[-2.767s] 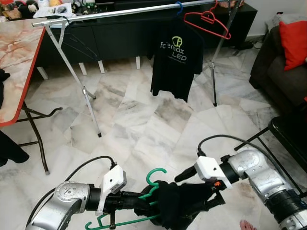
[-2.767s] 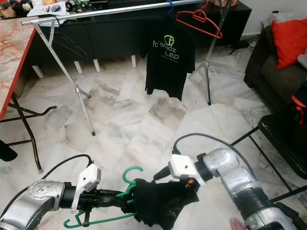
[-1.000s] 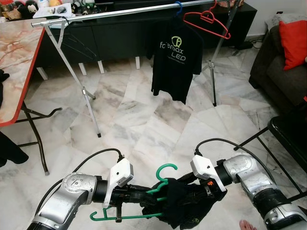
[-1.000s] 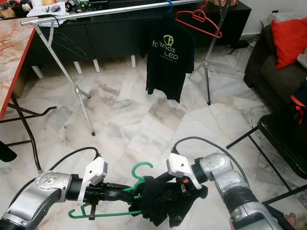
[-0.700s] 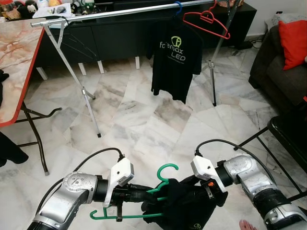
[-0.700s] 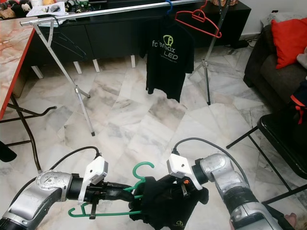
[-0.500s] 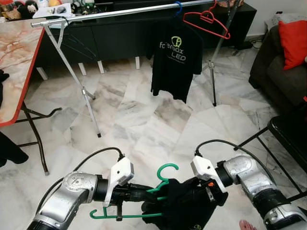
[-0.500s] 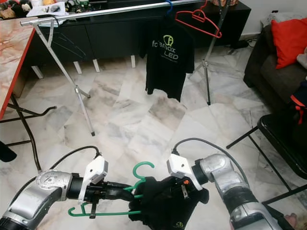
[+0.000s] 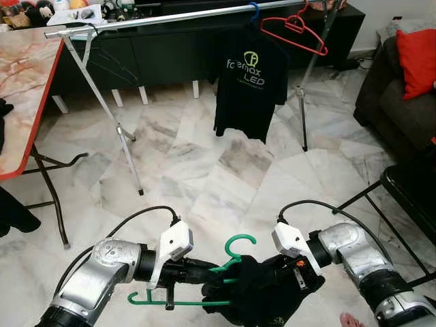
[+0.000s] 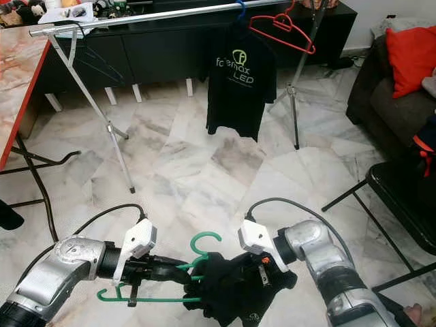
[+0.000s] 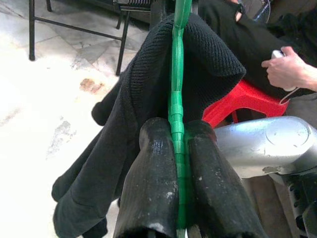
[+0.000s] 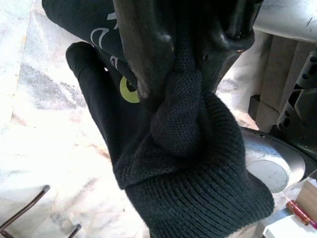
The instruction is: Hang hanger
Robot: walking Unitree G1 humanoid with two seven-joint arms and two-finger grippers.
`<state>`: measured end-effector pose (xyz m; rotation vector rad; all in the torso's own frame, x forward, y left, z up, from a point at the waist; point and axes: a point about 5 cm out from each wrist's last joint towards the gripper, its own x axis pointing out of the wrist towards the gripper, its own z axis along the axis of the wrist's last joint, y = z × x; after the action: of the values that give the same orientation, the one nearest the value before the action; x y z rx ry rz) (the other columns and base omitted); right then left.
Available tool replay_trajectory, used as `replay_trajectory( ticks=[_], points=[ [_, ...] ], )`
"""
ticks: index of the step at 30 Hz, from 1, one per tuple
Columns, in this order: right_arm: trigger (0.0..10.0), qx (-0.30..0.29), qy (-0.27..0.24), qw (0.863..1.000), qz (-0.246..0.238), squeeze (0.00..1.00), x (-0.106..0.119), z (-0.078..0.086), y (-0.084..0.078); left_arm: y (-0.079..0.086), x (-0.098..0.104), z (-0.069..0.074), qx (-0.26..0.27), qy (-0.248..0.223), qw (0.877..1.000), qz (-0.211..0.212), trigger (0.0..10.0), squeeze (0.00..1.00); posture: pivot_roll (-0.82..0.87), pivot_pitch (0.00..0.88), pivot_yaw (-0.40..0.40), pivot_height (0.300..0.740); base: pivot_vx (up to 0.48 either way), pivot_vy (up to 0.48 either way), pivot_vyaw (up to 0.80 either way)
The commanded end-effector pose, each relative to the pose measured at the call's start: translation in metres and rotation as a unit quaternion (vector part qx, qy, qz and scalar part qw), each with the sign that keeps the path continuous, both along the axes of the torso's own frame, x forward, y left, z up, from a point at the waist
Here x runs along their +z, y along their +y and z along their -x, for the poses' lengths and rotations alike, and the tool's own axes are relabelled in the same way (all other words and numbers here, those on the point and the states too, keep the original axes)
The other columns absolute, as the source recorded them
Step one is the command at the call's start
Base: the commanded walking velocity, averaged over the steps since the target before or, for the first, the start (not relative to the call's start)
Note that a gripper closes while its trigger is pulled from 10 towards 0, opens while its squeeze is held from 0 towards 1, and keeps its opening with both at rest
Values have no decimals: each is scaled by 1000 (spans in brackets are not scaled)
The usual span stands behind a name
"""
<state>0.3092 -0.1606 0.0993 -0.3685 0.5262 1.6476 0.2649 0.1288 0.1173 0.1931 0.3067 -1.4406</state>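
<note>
Low down, left pincer [image 11: 179, 148] clamps green hanger [image 9: 204, 283]; right pincer [image 12: 190, 69] apparently pinches black shirt [image 9: 262, 293].

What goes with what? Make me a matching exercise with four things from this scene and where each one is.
Things:
1. green hanger
2. red hanger
3. black shirt with a logo
4. red cushion

Places:
A. on the dark sofa
B. hanging bare on the metal rail
C. pinched in the left gripper, with a black garment held by the right gripper
D. hanging from the rail on a blue hook

Pairs: 1-C, 2-B, 3-D, 4-A
</note>
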Motion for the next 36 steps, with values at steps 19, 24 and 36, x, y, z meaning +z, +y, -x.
replay_trajectory(
  ticks=[19,24,36],
  points=[
    [0,-36,-35,994,102,0,-26,6,-20,11,4,0,-10,8,1000,-24,10000,1000,5,138,-21,721,0,0,0],
    [0,-62,-46,987,143,0,-35,10,-34,24,2,-7,34,-8,999,-35,10000,1000,4,128,-18,721,0,0,0],
    [0,-184,-102,967,146,0,-36,1,-53,52,1,-17,224,-55,973,11,10000,1000,7,139,-27,721,0,0,0]
  ],
)
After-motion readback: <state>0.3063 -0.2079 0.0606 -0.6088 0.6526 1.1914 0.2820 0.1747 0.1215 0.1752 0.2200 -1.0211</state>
